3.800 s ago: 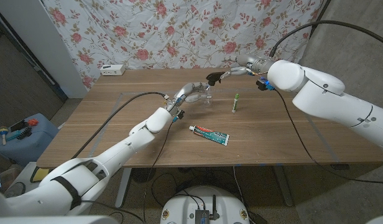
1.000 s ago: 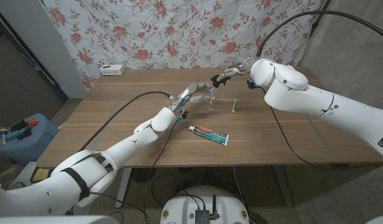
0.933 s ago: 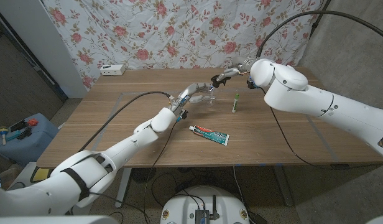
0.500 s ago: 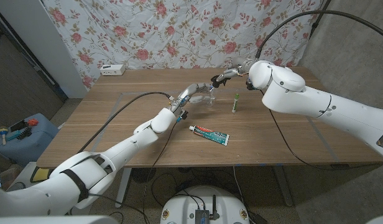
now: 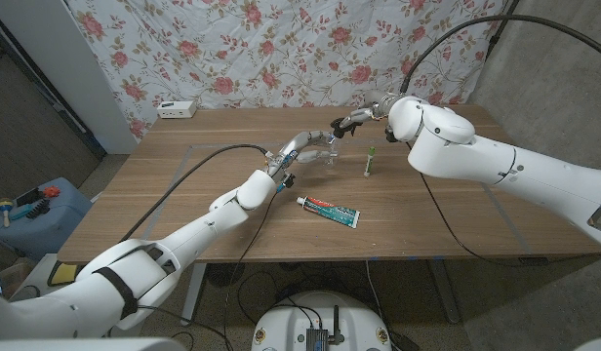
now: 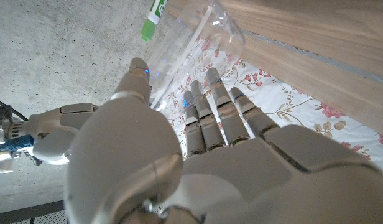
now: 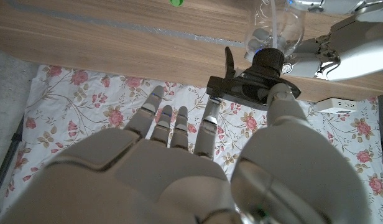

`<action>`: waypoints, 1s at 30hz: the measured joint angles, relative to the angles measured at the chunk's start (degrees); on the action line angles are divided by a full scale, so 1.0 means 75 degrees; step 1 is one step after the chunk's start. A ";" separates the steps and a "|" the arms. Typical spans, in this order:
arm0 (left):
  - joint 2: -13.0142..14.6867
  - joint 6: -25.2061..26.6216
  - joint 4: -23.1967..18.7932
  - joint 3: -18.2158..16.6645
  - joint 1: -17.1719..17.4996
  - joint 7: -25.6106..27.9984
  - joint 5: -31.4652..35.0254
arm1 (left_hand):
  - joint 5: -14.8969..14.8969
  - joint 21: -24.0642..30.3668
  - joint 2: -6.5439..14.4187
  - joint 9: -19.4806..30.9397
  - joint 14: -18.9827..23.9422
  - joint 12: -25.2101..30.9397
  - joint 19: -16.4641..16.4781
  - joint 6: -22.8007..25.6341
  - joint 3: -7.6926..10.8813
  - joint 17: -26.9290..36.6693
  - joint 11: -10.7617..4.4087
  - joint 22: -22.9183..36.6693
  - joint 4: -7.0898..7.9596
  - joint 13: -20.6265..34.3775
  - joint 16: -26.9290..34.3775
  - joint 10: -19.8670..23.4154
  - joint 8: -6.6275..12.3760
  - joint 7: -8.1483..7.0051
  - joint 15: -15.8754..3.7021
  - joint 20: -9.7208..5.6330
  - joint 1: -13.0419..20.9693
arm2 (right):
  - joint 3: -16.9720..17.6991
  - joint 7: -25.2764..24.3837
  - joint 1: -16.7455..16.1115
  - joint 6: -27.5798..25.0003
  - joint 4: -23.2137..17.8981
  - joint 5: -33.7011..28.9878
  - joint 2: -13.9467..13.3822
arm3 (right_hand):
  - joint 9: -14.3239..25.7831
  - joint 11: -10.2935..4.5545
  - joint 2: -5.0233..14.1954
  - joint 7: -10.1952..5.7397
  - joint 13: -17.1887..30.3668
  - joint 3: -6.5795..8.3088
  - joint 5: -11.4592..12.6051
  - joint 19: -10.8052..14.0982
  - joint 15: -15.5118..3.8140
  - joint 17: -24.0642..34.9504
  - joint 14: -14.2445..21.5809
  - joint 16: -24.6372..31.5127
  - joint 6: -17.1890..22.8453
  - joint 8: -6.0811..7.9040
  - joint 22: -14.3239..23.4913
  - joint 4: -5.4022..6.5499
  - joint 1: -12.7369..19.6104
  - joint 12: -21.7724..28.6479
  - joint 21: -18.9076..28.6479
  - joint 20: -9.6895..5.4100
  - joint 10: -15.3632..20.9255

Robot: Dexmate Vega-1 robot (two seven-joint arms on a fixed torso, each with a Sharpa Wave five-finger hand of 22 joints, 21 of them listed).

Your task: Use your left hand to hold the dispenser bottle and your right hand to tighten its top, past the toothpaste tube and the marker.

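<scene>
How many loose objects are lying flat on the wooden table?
1. The toothpaste tube lies near the table's middle, toward the front. The green marker stands on its end farther back, to the right of the dispenser bottle, which is held upright above the table. Arms may hide others.

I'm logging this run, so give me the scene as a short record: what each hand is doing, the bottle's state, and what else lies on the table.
left hand: grips the clear dispenser bottle, fingers around its body
right hand: thumb and a finger on the black pump top
bottle state: held upright above the wooden table, looks empty
toothpaste tube: lying flat, nearer the robot than the bottle
marker: green cap, standing upright to the right of the bottle
power strip: white, at the table's far left edge
</scene>
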 measured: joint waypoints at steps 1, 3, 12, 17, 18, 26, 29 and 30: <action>0.0000 0.0005 0.0000 0.0000 0.0000 0.0001 0.0001 | 0.0000 0.0000 0.0000 0.0000 0.0000 0.0000 0.0000 0.0000 0.0000 0.0000 0.0000 0.0000 0.0000 0.0000 0.0000 0.0000 0.0000 0.0000 0.0000 0.0000 0.0000 | -0.0027 0.0000 0.0020 0.0000 -0.0006 0.0000 0.0005 | 0.0000 0.0001 0.0019 -0.0022 0.0000 0.0000 0.0000 0.0044 0.0000 0.0000 0.0000 0.0000 0.0028 0.0000 0.0000 0.0000 -0.0021 0.0000 0.0000 -0.0020 0.0026; 0.0012 0.0008 -0.0036 -0.0009 0.0023 0.0003 0.0003 | -0.0001 0.0000 0.0000 0.0015 0.0000 0.0000 0.0000 0.0001 0.0000 -0.0001 0.0000 0.0000 0.0000 0.0001 -0.0001 0.0000 0.0000 0.0000 0.0000 0.0000 0.0000 | -0.0059 -0.0115 0.0045 -0.0118 -0.0014 0.0080 0.0012 | 0.0000 0.0022 -0.0010 -0.0035 0.0000 -0.0004 0.0000 0.0048 -0.0037 0.0000 0.0044 0.0000 0.0093 0.0033 0.0000 -0.0004 -0.0050 0.0000 0.0000 -0.0024 0.0059; 0.0017 0.0014 -0.0066 -0.0016 0.0049 0.0016 0.0010 | 0.0000 0.0000 -0.0001 0.0042 0.0000 0.0000 0.0000 0.0016 0.0000 -0.0002 0.0012 0.0000 0.0000 0.0000 -0.0001 0.0012 -0.0001 -0.0014 0.0000 0.0000 -0.0002 | -0.0293 -0.0348 0.0244 -0.0385 -0.0053 0.0248 0.0051 | -0.0001 -0.0027 0.0010 -0.0036 0.0000 -0.0031 0.0000 0.0109 -0.0055 -0.0001 0.0247 0.0000 0.0472 0.0146 0.0000 -0.0031 -0.0069 0.0044 0.0000 -0.0028 0.0299; 0.0017 0.0020 -0.0071 -0.0018 0.0054 0.0020 0.0019 | 0.0032 0.0000 0.0007 0.0042 0.0001 0.0000 0.0000 0.0024 0.0000 -0.0004 0.0012 0.0000 0.0001 0.0010 -0.0015 0.0012 -0.0004 -0.0022 -0.0001 0.0000 -0.0012 | -0.0498 -0.0400 0.0426 -0.0462 -0.0058 0.0289 0.0093 | -0.0001 -0.0054 0.0020 -0.0078 0.0000 -0.0031 0.0000 0.0161 -0.0050 -0.0001 0.0304 0.0058 0.0597 0.0205 0.0000 -0.0031 -0.0079 0.0055 0.0000 -0.0028 0.0407; 0.0017 0.0022 -0.0074 -0.0019 0.0055 0.0021 0.0021 | 0.0033 0.0000 0.0006 0.0042 0.0001 0.0000 0.0000 0.0024 -0.0001 -0.0005 0.0012 0.0000 0.0001 0.0033 0.0007 0.0012 -0.0005 -0.0022 -0.0001 0.0000 -0.0012 | -0.0515 -0.0505 0.0443 -0.0596 -0.0058 0.0379 0.0099 | -0.0001 -0.0067 0.0020 -0.0083 0.0000 -0.0031 0.0000 0.0161 -0.0058 -0.0001 0.0331 0.0059 0.0659 0.0205 0.0000 -0.0031 -0.0079 0.0074 0.0000 -0.0028 0.0422; -0.0005 0.0023 -0.0043 -0.0020 0.0041 0.0023 0.0027 | 0.0035 0.0000 0.0005 0.0041 0.0001 -0.0001 0.0000 0.0025 0.0031 -0.0001 0.0032 0.0000 -0.0031 0.0038 0.0008 0.0030 -0.0009 -0.0023 -0.0001 0.0000 -0.0032 | -0.0732 -0.0828 0.0634 -0.0971 -0.0059 0.0601 0.0167 | -0.0022 -0.0057 0.0049 -0.0064 0.0000 -0.0062 0.0000 0.0295 -0.0095 -0.0001 0.0532 0.0059 0.0968 0.0339 0.0000 -0.0063 -0.0107 0.0074 0.0000 -0.0022 0.0684; -0.0021 0.0023 -0.0007 -0.0016 0.0019 0.0023 0.0029 | 0.0035 0.0000 0.0005 0.0040 0.0001 -0.0059 0.0000 0.0043 0.0031 0.0001 0.0052 0.0000 -0.0031 0.0038 0.0008 0.0054 -0.0039 -0.0006 -0.0001 0.0000 -0.0032 | -0.0992 -0.0955 0.0853 -0.1077 -0.0060 0.0683 0.0250 | -0.0022 -0.0080 0.0050 -0.0067 -0.0001 -0.0061 0.0000 0.0325 -0.0124 -0.0002 0.0615 0.0059 0.1076 0.0388 0.0000 -0.0062 -0.0107 0.0103 0.0000 -0.0028 0.0761; -0.0023 0.0023 -0.0003 -0.0015 0.0016 0.0023 0.0029 | 0.0034 0.0000 0.0005 0.0039 0.0001 -0.0060 0.0000 0.0043 0.0031 0.0001 0.0052 0.0000 -0.0031 0.0038 0.0008 0.0054 -0.0046 -0.0006 -0.0001 0.0000 -0.0032 | -0.0992 -0.0957 0.0853 -0.1079 -0.0060 0.0685 0.0250 | -0.0022 -0.0112 0.0050 -0.0065 -0.0001 -0.0064 0.0000 0.0330 -0.0123 -0.0002 0.0614 0.0059 0.1130 0.0396 0.0000 -0.0060 -0.0107 0.0103 0.0000 -0.0032 0.0794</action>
